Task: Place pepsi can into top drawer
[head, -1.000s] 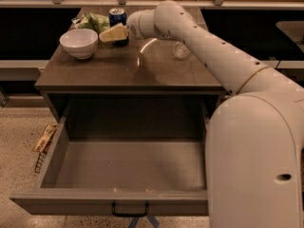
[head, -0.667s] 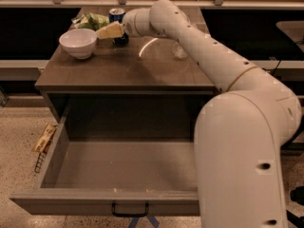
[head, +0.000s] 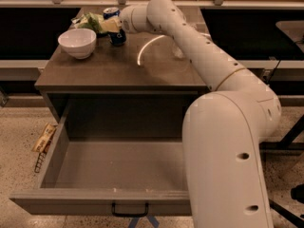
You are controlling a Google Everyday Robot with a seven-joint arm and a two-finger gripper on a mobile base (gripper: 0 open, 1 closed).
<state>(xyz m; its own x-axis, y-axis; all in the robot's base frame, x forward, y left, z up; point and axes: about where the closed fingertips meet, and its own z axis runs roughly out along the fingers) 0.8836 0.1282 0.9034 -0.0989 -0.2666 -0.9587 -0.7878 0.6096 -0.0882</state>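
Note:
The pepsi can [head: 117, 36] leans to the left at the back of the cabinet top, dark blue with a silver top. My gripper [head: 111, 25] is at the can, reaching in from the right at about mid-height and covering part of its side. The can's base rests on the surface. The top drawer [head: 95, 204] is pulled fully out below the cabinet top; its inside is bare, and its black handle [head: 129, 213] shows at the front.
A white bowl [head: 77, 42] sits left of the can. A green snack bag [head: 87, 21] lies behind them. A clear plastic bottle [head: 177, 51] is partly hidden behind my arm. A snack packet [head: 43, 137] hangs by the drawer's left side.
My gripper has moved left along the back of the cabinet top and now reaches the can. The can has tipped to the left; the drawer has not moved.

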